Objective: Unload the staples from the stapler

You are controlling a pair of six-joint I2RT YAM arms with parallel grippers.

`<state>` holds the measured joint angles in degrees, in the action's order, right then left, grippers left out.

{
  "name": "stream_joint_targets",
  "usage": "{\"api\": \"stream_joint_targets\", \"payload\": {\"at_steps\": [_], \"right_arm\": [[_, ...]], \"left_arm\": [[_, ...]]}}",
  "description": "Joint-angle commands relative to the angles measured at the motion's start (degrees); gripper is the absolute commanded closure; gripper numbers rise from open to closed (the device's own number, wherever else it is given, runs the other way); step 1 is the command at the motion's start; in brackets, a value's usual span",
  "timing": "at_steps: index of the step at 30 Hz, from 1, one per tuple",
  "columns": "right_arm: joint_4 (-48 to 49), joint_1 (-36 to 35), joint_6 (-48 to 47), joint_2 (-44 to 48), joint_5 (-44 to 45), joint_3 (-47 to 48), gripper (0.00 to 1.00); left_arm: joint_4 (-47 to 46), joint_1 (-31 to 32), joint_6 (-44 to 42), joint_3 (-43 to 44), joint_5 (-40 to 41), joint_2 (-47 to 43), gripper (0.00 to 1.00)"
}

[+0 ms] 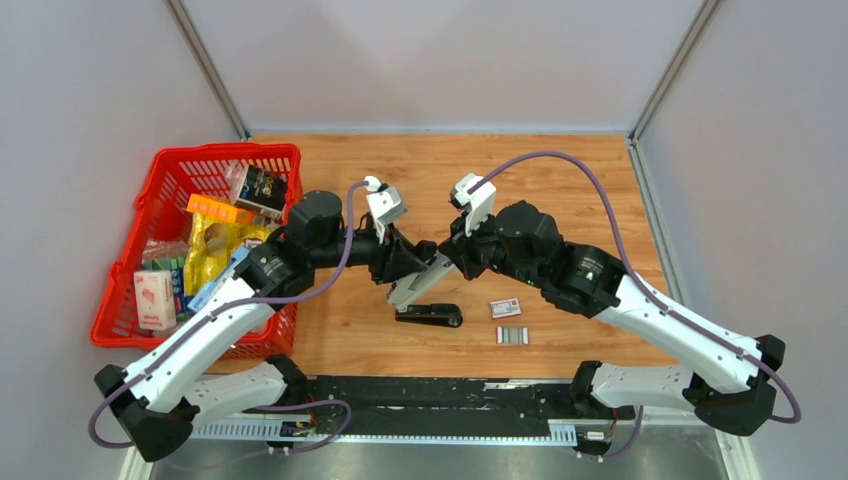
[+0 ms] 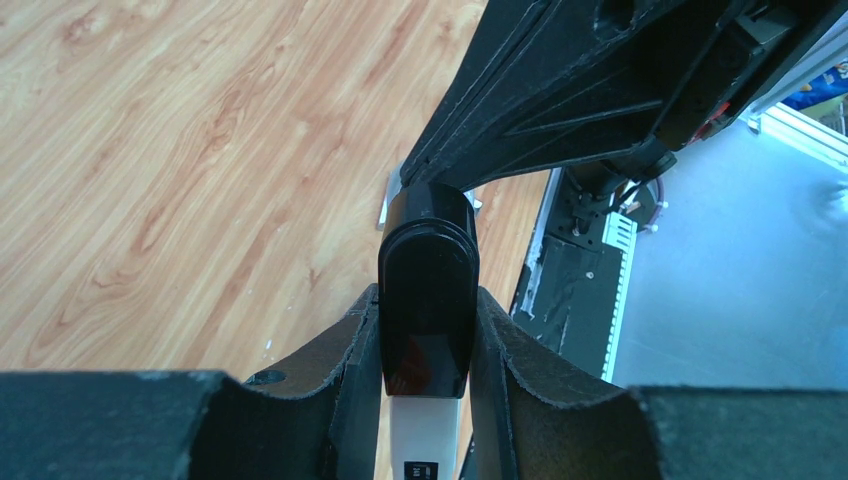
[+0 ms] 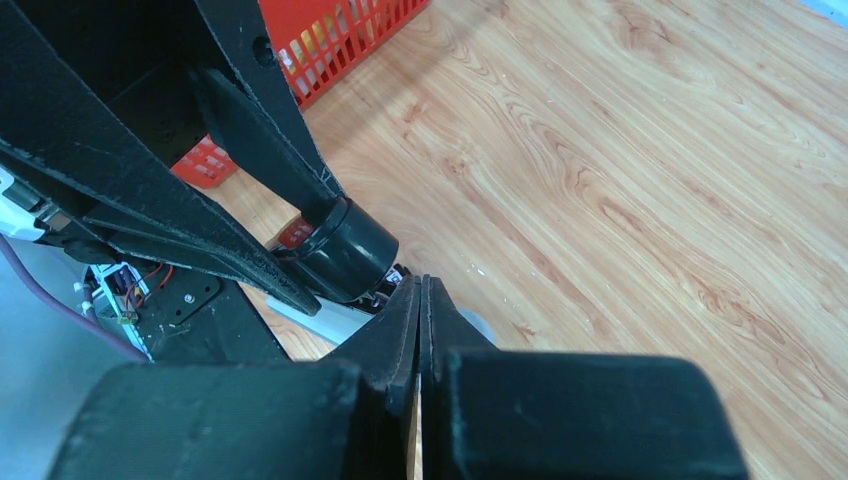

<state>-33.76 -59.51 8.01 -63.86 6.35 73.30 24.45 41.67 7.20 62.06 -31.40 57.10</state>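
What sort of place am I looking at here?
Probably a robot test cell in a lab: plain grey walls box in a wooden table, a left arm and a right arm are bolted at its near edge, and a red basket holds assorted packaged goods.

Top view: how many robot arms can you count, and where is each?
2. The left arm reaches from the near-left corner past the red basket; the right arm reaches from the near-right corner. Both meet mid-table over the stapler. None seem hidden.

stapler (image 1: 430, 316): 1 | staples (image 1: 511, 335): 1 block | small box (image 1: 505, 308): 1 | red basket (image 1: 230, 148): 1
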Motion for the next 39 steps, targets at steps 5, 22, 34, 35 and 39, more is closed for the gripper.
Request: {"api": "stream_joint_targets", "payload": {"at_steps": [5, 22, 34, 35, 39], "right_arm": [[3.3, -0.3, 1.5, -0.9, 0.9, 0.0, 1.0], [3.8, -0.2, 3.2, -0.8, 3.1, -8.1, 1.0], [10.0, -0.3, 6.8, -2.4, 1.6, -12.7, 1.0], [10.4, -0.3, 7.0, -2.5, 1.8, -13.0, 1.0], [12.5, -0.3, 7.8, -3.5, 2.3, -13.7, 1.0]], "left_arm": [[-6.9, 0.9, 1.7, 0.3, -0.1, -1.4, 1.0], [-13.9, 0.9, 4.7, -1.0, 10.0, -4.1, 1.0], [-20.4, 0.9, 6.9, -2.5, 16.8, -5.0, 1.0], [-20.8, 0.9, 7.0, -2.6, 17.2, -5.0, 1.0], [-22.7, 0.9, 6.9, -3.4, 19.8, -4.9, 1.0]]}}
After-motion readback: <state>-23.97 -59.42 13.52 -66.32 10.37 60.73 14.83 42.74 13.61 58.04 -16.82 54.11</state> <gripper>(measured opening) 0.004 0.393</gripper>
